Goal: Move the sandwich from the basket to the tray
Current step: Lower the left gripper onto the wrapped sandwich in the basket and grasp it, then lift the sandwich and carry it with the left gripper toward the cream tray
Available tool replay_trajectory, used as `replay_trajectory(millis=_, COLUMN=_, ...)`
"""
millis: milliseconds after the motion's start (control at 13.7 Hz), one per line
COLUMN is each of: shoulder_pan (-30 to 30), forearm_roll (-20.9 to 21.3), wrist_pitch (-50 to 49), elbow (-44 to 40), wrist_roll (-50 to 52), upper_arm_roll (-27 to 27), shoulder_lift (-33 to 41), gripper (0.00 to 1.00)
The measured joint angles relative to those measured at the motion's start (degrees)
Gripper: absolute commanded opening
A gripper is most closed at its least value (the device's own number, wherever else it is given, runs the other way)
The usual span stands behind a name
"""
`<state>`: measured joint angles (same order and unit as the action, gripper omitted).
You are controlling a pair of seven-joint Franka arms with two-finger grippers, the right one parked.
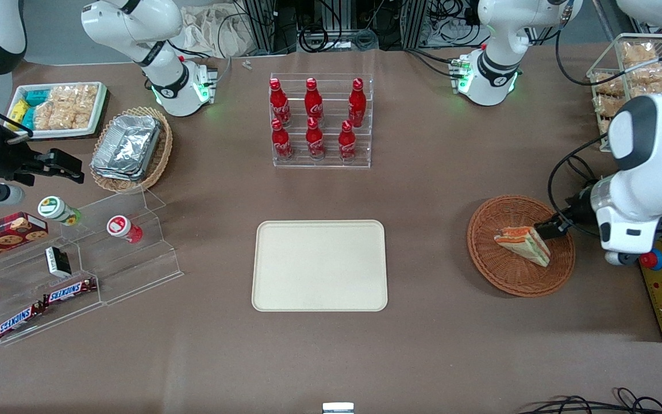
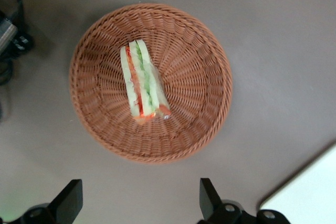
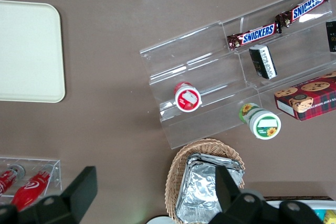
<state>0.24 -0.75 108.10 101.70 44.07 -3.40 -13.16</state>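
Basket nearest; jaws spread above basket.

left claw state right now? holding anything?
Left claw: open, holding nothing, hovering above the wicker basket; the sandwich lies in the basket, untouched.
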Motion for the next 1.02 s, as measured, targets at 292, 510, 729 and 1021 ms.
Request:
replay_trajectory(millis=292, shoulder_pan=0.05, forearm_roll=3.09, wrist_pitch=7.4, elbow=5.35, wrist_roll=8.51, upper_arm_roll=0.16, shoulder_lift=-4.38, gripper=1.0)
replay_trajectory(millis=510, shoulder_pan=0.05, forearm_roll=5.13, wrist_pitch=12.11, elbow=8.09, wrist_roll=12.96, upper_arm_roll=0.77, shoulder_lift=-6.44, gripper=1.0)
replay_trajectory(millis=729, shoulder_pan=0.19, forearm_roll=5.17, wrist_pitch=19.47, elbow=12.59, wrist_roll=15.54, upper_arm_roll=2.38, shoulder_lift=-6.9, gripper=1.0)
replay_trajectory(millis=1021, shoulder_pan=0.22, forearm_roll=5.17, wrist_pitch=25.65, elbow=16.5, wrist_roll=18.22, upper_arm_roll=2.67, shoulder_lift=-8.34, gripper=0.48)
